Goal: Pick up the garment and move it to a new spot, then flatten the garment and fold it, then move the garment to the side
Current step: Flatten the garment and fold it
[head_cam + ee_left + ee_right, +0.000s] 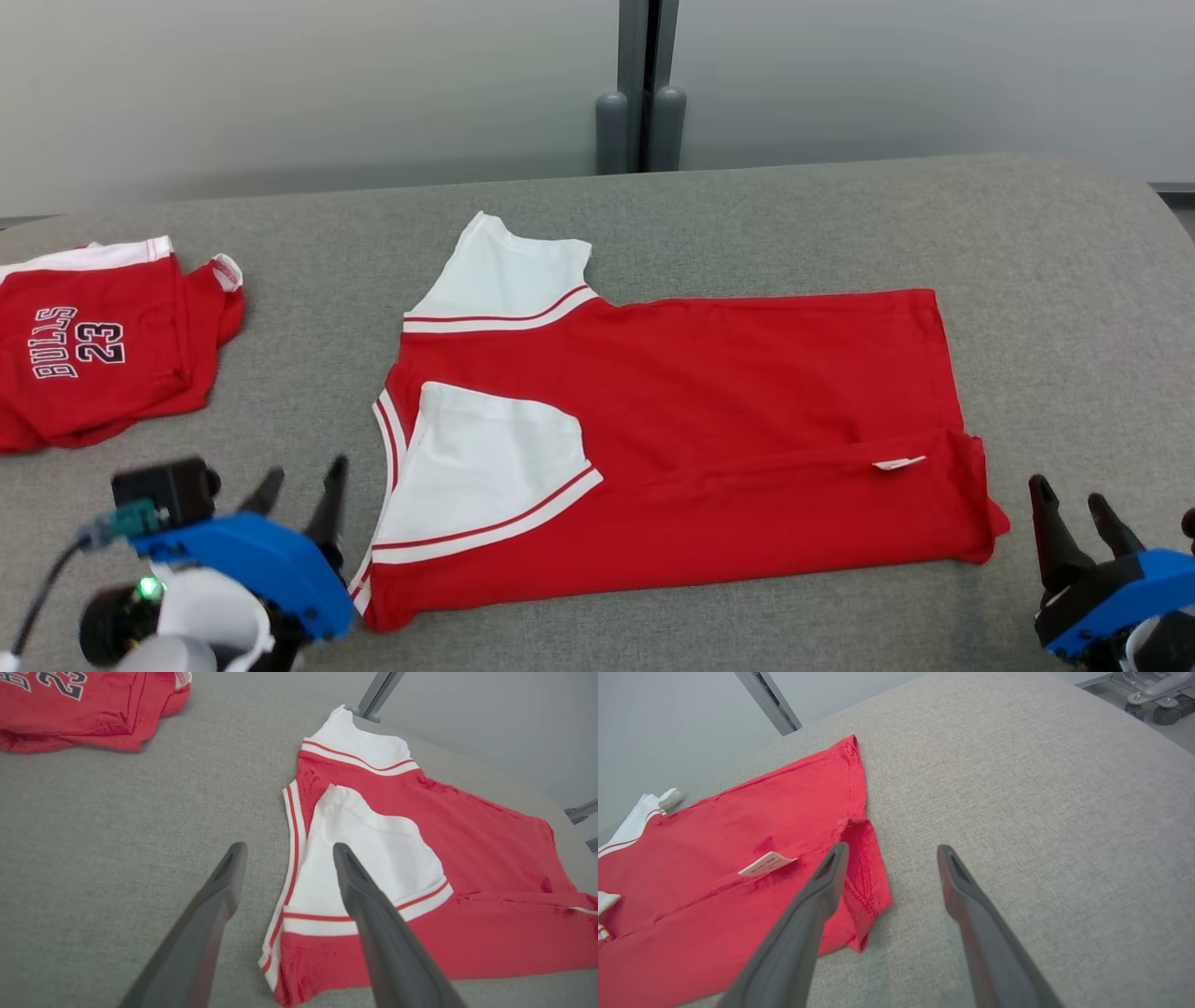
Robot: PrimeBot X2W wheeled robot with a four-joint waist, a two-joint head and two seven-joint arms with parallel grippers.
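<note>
The garment [709, 392] is a red shirt with white sleeves, lying flat across the middle of the grey table with its near long edge folded up over itself. One white sleeve [485, 467] lies folded onto the red body and a small white tag [898, 462] shows near the hem. My left gripper [301, 485] stands open just left of the collar end, holding nothing; in the left wrist view the garment [420, 868] lies past its open fingers [359, 882]. My right gripper [1072, 499] stands open right of the hem corner [859, 896], also holding nothing.
A second red garment [93, 345] printed "BULLS 23" lies folded at the table's far left, also seen in the left wrist view [84, 714]. The grey padded table [747, 215] ends at a pale wall with a grey post [639, 93]. A wheeled base [1153, 695] stands beyond the table's right end.
</note>
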